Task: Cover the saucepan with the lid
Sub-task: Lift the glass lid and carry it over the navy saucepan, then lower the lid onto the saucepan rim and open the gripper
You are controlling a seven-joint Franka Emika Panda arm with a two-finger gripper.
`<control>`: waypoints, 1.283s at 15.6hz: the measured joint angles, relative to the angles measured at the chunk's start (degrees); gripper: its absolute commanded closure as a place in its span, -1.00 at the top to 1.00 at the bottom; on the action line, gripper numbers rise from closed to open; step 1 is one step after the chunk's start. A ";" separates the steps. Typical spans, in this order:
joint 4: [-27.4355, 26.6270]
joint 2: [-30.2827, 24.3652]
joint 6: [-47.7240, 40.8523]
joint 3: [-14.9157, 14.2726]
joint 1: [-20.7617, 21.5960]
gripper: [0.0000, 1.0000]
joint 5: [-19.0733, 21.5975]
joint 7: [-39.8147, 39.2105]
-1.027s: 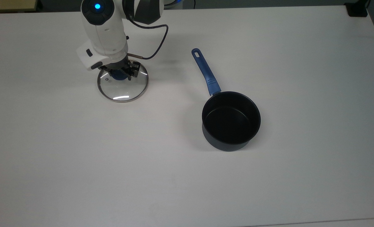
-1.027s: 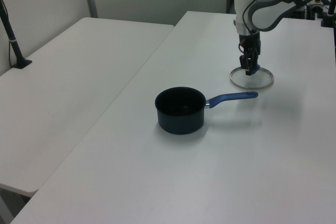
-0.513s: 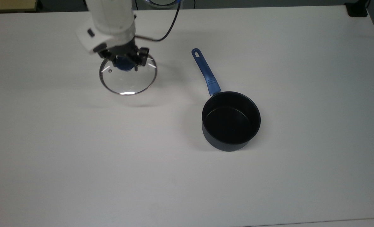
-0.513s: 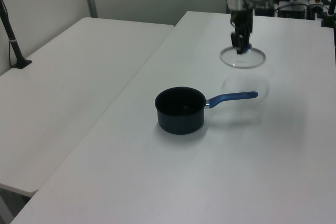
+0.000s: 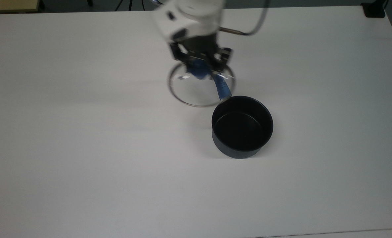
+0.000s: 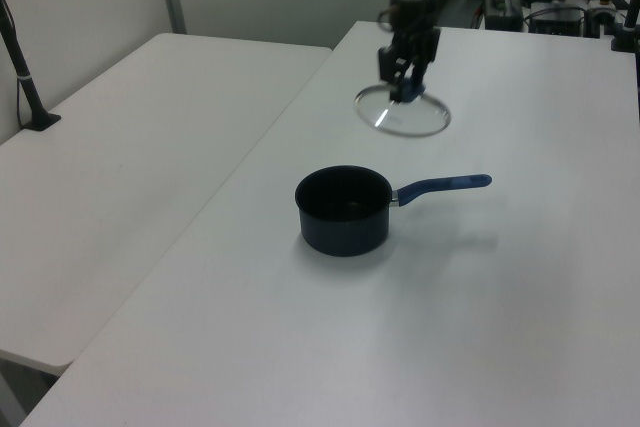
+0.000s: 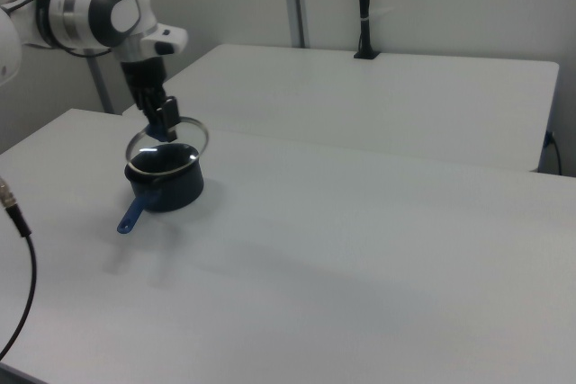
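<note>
The end effector (image 5: 200,67) sits in the upper middle of the top view, its fingers closed around the blue knob of the lid (image 5: 196,94), which hangs clear of the table (image 5: 83,148). Motion blur smears the arm and the end effector in the top view, so the fingertips and the knob run together into one dark and blue patch. The glass is nearly invisible; mainly the thin metal rim and a few bright glints mark it out. Through the glass, part of the saucepan's long blue handle shows, while the far end of the handle is hidden beneath the end effector.

The saucepan (image 5: 242,127) stands upright on the table at centre right of the top view, its black inside in full sight, with the lid's rim just at its upper left edge.

In the left view the lid (image 6: 402,119) floats in the upper middle under the end effector (image 6: 405,82), well above the saucepan (image 6: 342,211), whose handle points to the left view's right. The arm is cut off by the upper edge.

In the right view, at the left, the end effector (image 7: 165,125) holds the lid (image 7: 167,152) so that its rim overlaps the saucepan (image 7: 167,188); how far apart they are cannot be told there.
</note>
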 measured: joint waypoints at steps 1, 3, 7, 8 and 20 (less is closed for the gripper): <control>1.52 1.97 0.29 -0.04 1.83 -0.19 -0.05 2.37; 4.26 5.64 1.43 -0.15 4.38 -0.15 -0.13 6.46; 9.63 11.54 3.81 -2.11 7.62 -0.16 -0.51 11.37; 9.90 12.21 4.86 -3.30 8.67 -0.16 -0.64 11.80; 11.06 16.62 9.77 -5.40 12.42 1.00 -2.87 15.17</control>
